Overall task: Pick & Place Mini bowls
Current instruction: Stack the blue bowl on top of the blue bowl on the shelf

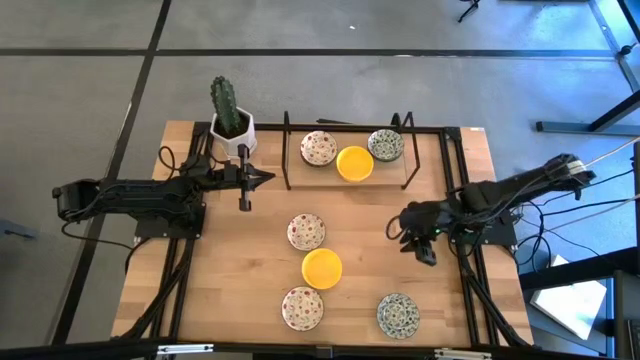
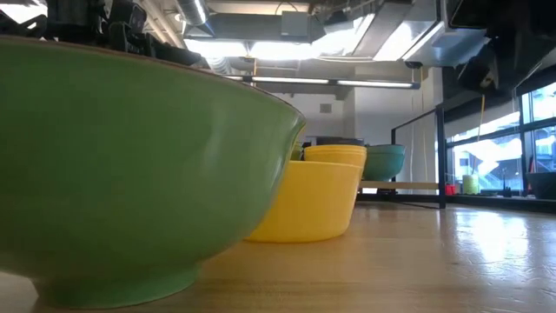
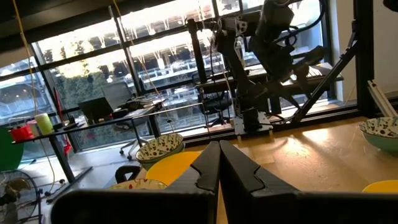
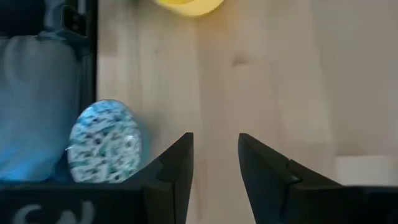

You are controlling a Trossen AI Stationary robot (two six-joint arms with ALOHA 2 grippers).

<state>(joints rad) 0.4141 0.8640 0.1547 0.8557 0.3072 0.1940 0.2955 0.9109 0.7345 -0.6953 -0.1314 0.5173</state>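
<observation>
— Wooden table (image 1: 250, 270) was where the mini bowls sat?
— Yep. Three on the black rack (image 1: 345, 185) at 12 o'clock: red-speck bowl (image 1: 318, 148), yellow bowl (image 1: 354, 163), grey-green bowl (image 1: 385, 145). Four more twd 6.
— Grippers?
— Left gripper (image 1: 262, 178) at 10 by the cactus pot (image 1: 232, 128), fingers pressed together, empty. Right gripper (image 4: 215, 158) at 3, fingers apart over bare wood, nothing pinched; another grey-green bowl (image 4: 104, 141) just beside it.
</observation>
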